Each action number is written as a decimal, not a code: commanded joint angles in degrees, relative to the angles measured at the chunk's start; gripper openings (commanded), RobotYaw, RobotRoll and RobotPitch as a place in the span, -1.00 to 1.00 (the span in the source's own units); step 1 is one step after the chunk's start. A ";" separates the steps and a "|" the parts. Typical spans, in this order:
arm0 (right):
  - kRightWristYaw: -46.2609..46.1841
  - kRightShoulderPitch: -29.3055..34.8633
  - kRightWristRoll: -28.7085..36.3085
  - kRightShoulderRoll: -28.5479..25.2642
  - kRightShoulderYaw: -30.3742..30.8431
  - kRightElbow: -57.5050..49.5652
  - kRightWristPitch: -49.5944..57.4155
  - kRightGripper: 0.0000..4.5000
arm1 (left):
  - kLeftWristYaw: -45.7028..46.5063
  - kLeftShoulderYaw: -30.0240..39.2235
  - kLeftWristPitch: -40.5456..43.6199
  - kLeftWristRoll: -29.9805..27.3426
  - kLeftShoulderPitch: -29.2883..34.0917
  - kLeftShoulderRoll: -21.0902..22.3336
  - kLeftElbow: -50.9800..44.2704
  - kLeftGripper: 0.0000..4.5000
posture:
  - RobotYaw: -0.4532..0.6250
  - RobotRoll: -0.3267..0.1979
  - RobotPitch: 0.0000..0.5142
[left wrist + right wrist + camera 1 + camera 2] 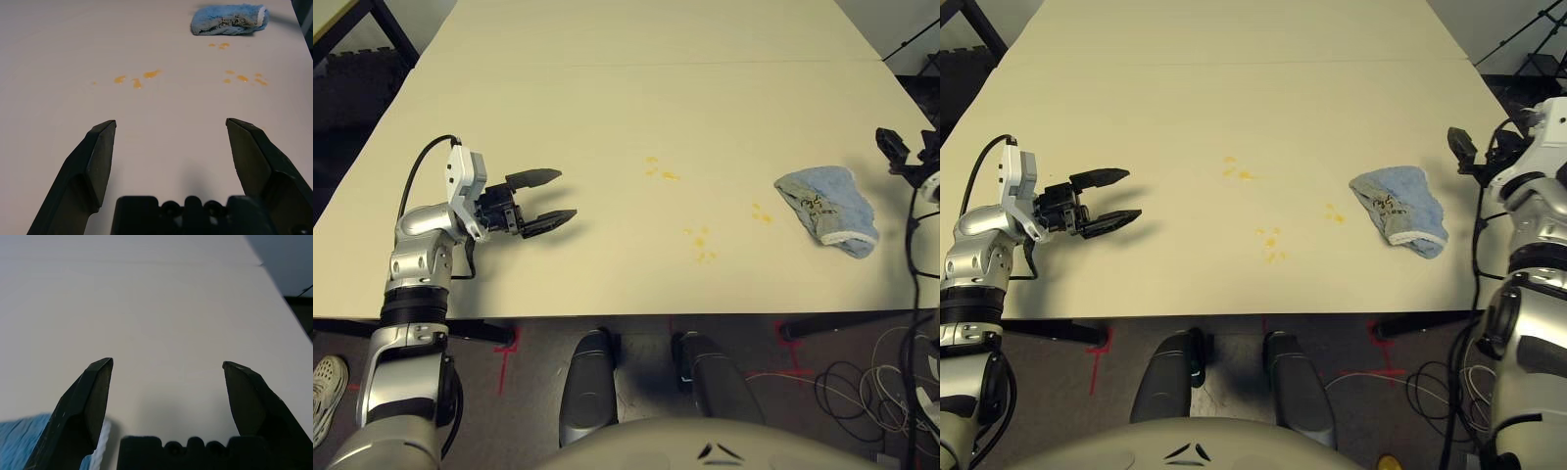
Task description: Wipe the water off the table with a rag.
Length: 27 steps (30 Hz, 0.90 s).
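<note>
ok so the rag (829,208) is folded over itself, so its underside and whatever it's lying on are hidden, and the dark squiggle on it is too small to read. In the right wrist view the rag is cut off by the picture's edge, partly behind one of the right jaws (168,363), and looks blurry too. The surface (607,117) runs off the top of both eye views, and a pale shoe (327,392) gets chopped by the left eye view's edge

Blue rag (230,20) w/ white trim on table (146,112); orange droplets (150,74) nr open L hand (171,122).
</note>
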 commanded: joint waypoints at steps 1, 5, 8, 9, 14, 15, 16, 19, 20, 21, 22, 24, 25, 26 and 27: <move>6.88 -0.11 -1.36 -2.84 2.77 -0.40 6.95 0.98 | -1.25 -1.45 -0.99 1.44 0.09 1.03 -0.05 1.00 | 0.05 0.25 -0.31; 13.78 0.34 -2.70 -4.27 5.74 -0.90 12.21 0.98 | -1.94 -2.28 -1.18 2.00 -0.19 1.41 0.17 1.00 | 0.05 0.25 -0.31; 17.31 1.03 -3.46 -3.58 7.54 -2.14 14.27 0.98 | -1.89 -2.53 -1.34 2.01 -0.29 1.45 0.08 1.00 | 0.05 0.25 -0.32; 17.81 1.40 -3.65 -3.20 7.99 -2.61 14.52 0.98 | -1.79 -2.53 -1.47 1.98 -0.33 1.42 0.08 1.00 | 0.05 0.25 -0.32; 19.20 3.58 -3.76 -0.91 9.46 -5.23 16.37 0.98 | -0.02 -1.34 -0.43 0.56 -0.96 0.89 -1.11 1.00 | 0.07 0.25 -0.33; 19.33 4.06 -3.75 -0.46 9.71 -5.58 16.73 0.98 | 0.18 -1.08 -0.52 0.26 -1.02 0.87 -1.54 1.00 | 0.09 0.25 -0.34; 19.28 4.46 -3.80 -0.04 9.86 -5.82 16.95 0.98 | 0.15 -0.96 -0.66 0.08 -0.96 1.04 -2.04 1.00 | 0.09 0.25 -0.34; 18.00 4.95 -4.09 1.17 9.96 -5.44 17.49 0.98 | -0.19 -0.79 -0.21 -0.33 0.04 1.94 -4.23 1.00 | 0.09 0.25 -0.34; 17.62 5.00 -4.21 1.61 10.02 -5.08 17.66 0.98 | -0.20 -0.64 -0.11 -0.49 0.39 2.14 -4.94 1.00 | 0.12 0.25 -0.35; 17.43 5.05 -4.30 1.96 10.12 -4.90 17.75 0.98 | -0.16 -0.51 0.00 -0.65 0.62 2.28 -5.46 1.00 | 0.12 0.25 -0.35; 17.39 5.09 -4.36 2.34 10.27 -4.83 17.91 0.98 | 0.00 -0.31 0.19 -0.84 0.80 2.41 -6.02 1.00 | 0.13 0.25 -0.35; 17.42 5.07 -4.39 3.34 10.63 -5.02 18.29 0.98 | 0.27 0.19 0.66 -1.46 1.06 2.77 -7.14 1.00 | 0.13 0.25 -0.35; 17.30 4.94 -4.40 3.77 10.72 -5.01 18.39 0.98 | 0.41 0.33 0.91 -1.67 1.16 2.88 -7.59 1.00 | 0.14 0.25 -0.35; 17.16 4.75 -4.36 4.27 10.78 -5.00 18.55 0.98 | 0.47 0.46 1.18 -1.82 1.31 2.97 -8.05 1.00 | 0.14 0.25 -0.35; 17.09 4.59 -4.33 4.74 10.87 -5.05 18.69 0.98 | 0.52 0.56 1.47 -1.91 1.48 3.04 -8.50 1.00 | 0.14 0.25 -0.35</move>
